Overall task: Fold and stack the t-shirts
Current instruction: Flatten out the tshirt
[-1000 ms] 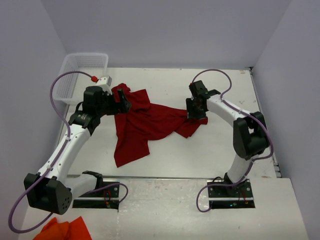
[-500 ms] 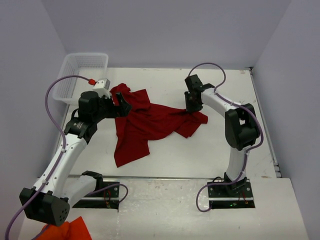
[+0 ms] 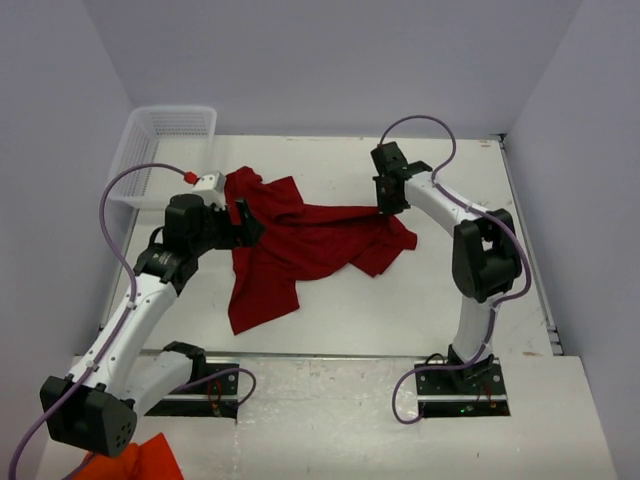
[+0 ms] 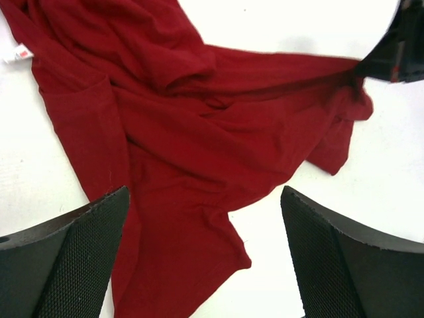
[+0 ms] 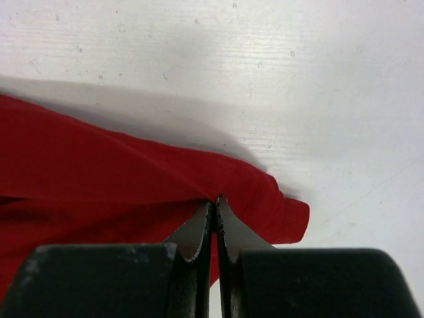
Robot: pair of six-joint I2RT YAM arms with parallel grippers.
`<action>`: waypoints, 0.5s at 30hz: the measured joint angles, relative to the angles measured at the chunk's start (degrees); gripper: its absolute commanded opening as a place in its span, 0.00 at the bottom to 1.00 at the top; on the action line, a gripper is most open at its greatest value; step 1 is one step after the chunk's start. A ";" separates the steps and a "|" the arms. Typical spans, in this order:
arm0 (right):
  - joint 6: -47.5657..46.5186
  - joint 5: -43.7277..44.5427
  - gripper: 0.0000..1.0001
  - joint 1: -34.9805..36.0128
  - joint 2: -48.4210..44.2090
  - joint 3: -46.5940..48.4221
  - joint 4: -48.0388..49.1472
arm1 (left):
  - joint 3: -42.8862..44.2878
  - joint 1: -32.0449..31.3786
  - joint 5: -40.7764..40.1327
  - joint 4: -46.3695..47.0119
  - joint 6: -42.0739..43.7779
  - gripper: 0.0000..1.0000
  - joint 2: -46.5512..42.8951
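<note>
The left gripper (image 4: 204,195) hangs with fingers wide apart over the red t-shirt (image 3: 300,245) spread on the table (image 3: 450,300), while the right gripper (image 5: 215,205), pinched tight on its far edge, has just taken hold of that edge.

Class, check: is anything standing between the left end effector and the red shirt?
Nothing visible does. The open left end effector faces the red shirt with only cloth and table showing between its fingers. The right end effector grips another edge.

top: high at near edge, looking down | wrists: close, angled down | shared: red shirt (image 3: 310,245)
</note>
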 measured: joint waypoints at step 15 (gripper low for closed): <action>-0.37 3.08 0.00 -0.59 -10.12 6.75 -5.18 | -1.66 -4.50 -12.09 -2.82 -5.79 1.00 10.21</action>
